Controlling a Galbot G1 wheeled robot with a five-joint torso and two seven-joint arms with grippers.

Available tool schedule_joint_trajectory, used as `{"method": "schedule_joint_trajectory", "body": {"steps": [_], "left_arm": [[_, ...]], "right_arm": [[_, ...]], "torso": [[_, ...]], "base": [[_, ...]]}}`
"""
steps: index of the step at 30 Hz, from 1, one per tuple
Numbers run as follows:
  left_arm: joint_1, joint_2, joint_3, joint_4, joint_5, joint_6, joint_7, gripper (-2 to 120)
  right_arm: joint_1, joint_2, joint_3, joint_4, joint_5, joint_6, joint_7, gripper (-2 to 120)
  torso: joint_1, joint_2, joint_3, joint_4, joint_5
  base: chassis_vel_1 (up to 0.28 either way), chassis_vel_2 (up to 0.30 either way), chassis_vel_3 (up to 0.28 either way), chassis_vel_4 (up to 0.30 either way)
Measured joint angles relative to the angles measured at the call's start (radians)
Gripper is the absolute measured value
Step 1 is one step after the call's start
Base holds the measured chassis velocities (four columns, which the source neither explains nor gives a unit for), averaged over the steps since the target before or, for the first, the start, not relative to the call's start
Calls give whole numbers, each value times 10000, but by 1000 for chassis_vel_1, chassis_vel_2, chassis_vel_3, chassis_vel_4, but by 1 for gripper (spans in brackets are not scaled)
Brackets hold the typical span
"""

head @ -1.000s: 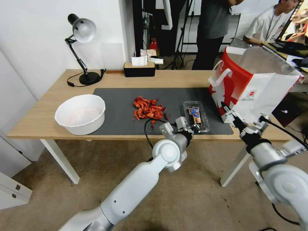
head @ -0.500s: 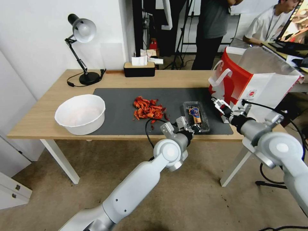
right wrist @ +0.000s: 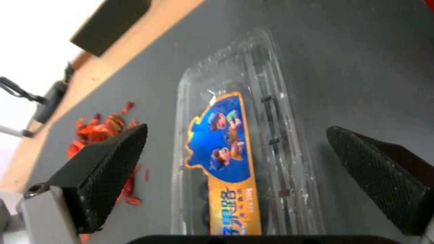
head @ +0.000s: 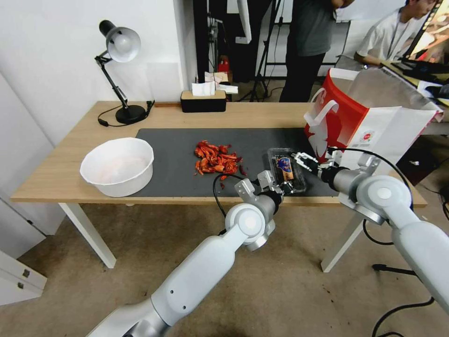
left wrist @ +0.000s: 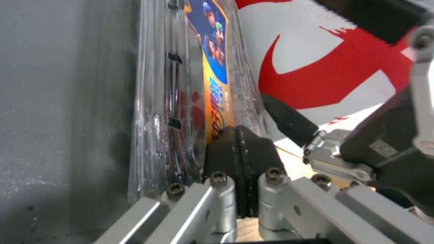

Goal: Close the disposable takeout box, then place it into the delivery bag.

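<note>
Box lies closed near the surface's front edge, left claw pinching it, right claw spread above; bagging remains.

A light wooden table on white legs carries a dark grey mat. On the bare wood stand a large white round bowl, partly overlapping the mat's left edge, a black desk lamp at the back left, and a black tissue box at the back centre. On the mat lie a heap of red food pieces, the closed clear takeout box, and, at the right end, the upright red-and-white delivery bag.
</note>
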Motion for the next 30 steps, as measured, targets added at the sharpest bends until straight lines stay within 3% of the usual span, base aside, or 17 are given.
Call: {"method": "schedule_joint_trajectory", "body": {"steps": [12, 20, 30], "left_arm": [[17, 31, 29, 34, 43, -114, 13, 0], [33, 17, 46, 31, 76, -135, 3, 0], [11, 13, 69, 44, 79, -149, 0, 0]], "right_arm": [[732, 108, -509, -420, 866, -1055, 995, 100], [899, 165, -531, -579, 1088, -1132, 1046, 100], [1328, 244, -790, -735, 1704, -1549, 1821, 97]], "torso": [[1, 0, 0, 3, 1], [1, 0, 0, 3, 2], [1, -1, 0, 3, 1]], "base": [[0, 0, 0, 0], [0, 0, 0, 0], [0, 0, 0, 0]]}}
